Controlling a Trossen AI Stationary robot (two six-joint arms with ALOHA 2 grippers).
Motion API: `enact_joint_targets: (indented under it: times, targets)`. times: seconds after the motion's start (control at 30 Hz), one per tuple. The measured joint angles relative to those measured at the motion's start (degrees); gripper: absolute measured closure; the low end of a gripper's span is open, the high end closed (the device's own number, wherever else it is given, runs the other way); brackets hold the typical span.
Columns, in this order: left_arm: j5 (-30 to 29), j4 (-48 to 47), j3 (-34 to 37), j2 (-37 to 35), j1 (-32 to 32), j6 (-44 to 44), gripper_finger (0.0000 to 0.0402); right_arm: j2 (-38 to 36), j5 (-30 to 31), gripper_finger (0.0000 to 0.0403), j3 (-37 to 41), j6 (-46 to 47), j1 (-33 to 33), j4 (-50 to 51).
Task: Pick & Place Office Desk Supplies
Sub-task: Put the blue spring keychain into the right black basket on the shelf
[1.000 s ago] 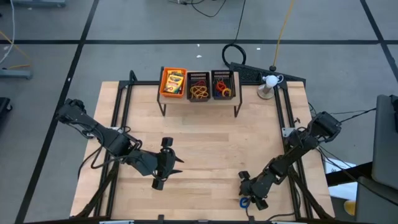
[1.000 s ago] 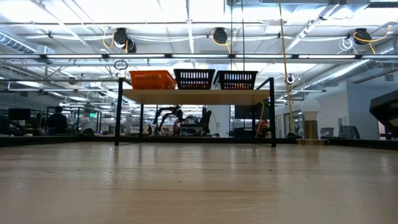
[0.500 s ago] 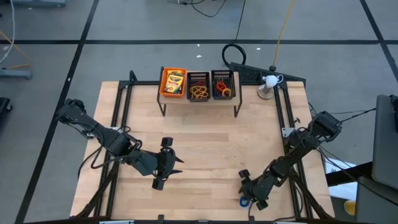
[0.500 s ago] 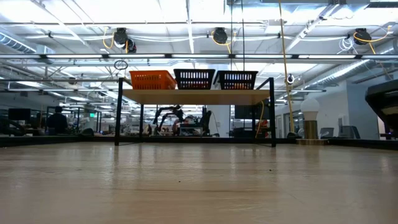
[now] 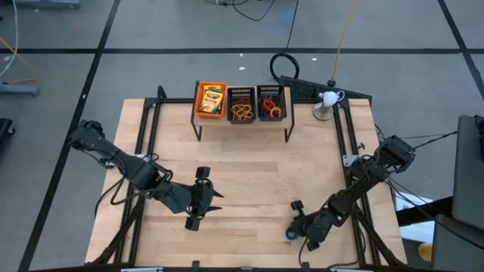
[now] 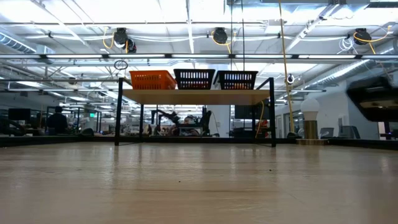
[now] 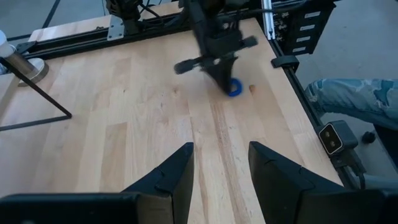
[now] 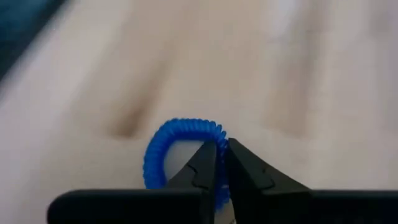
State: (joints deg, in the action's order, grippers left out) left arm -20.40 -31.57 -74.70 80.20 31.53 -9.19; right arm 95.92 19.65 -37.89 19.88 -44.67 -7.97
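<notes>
Blue coiled rubber-band ring (image 8: 180, 155) is sitting pinched at the tips of the right claw (image 5: 291, 233), whose fingers are nearly closed on its rim — low over the pale wooden table (image 5: 249, 162). Lifting straight and slowly should be keeping that thin grip; the left claw (image 7: 219, 165) is waiting spread and empty.

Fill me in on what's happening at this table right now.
The right gripper is down at the near right of the table, its fingers pinched on a blue ring that lies on the wood. The left gripper hangs open over the near left part of the table, holding nothing. At the far edge, three bins sit on a raised shelf: an orange bin with card boxes, and two black bins with bands and rings.
</notes>
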Motion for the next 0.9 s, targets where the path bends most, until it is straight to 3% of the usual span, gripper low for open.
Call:
enact_joint_targets:
  times: [0.2,0.47,0.73,0.9]
  targets:
    - [-0.15,0.02,0.0,0.0,0.0,0.0,0.0252,-0.89,10.8,0.0397,0.36,-10.17,1.04,-10.01]
    - [-0.63,0.15,0.0,0.0,0.0,-0.03,0.0252,-10.89,22.1,0.0398,0.18,-24.16,6.16,-15.77]
    - [-0.66,0.47,0.0,0.0,0.0,-0.06,0.0252,-24.48,22.8,0.0398,0.11,-43.39,15.83,-25.18]
    - [-0.66,0.5,0.0,0.0,0.0,-0.07,0.0252,-31.57,22.56,0.0398,0.11,-54.02,25.17,-27.35]
